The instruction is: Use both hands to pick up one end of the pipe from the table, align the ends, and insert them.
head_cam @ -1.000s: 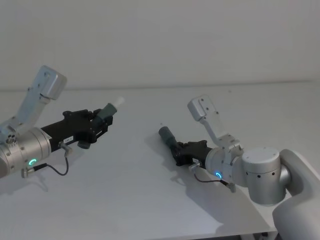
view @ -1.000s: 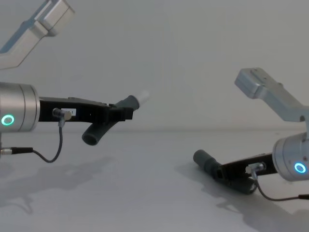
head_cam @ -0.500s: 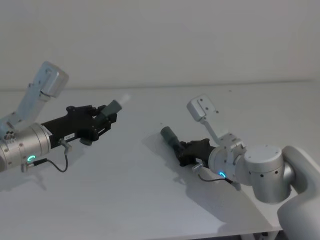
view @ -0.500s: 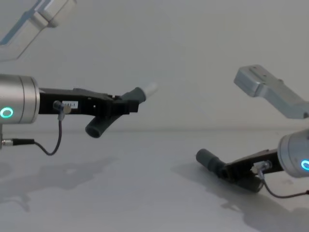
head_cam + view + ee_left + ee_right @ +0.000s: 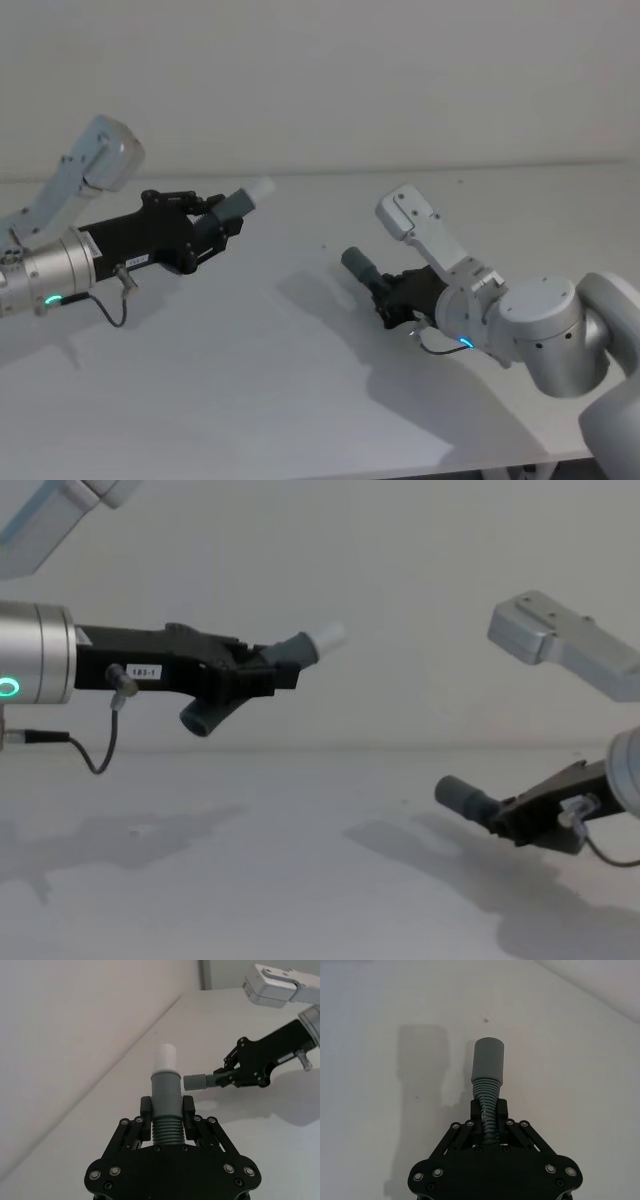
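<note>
Above table | left gripper holds white-tipped pipe; right gripper holds collared pipe

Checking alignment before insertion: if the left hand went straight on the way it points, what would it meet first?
Probably the pale wall, not the socket collar, which the right hand holds off to one side; depth is unclear.

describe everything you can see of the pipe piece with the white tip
The white-tipped pipe piece is a dark grey, plastic-looking tube with a smooth sleeve, a ribbed section behind it and a narrow white tip. The left gripper holds it above the table, fingers clamped at the ribs. Its tip points up and toward the robot's right; its bent lower end hangs below the gripper.
</note>
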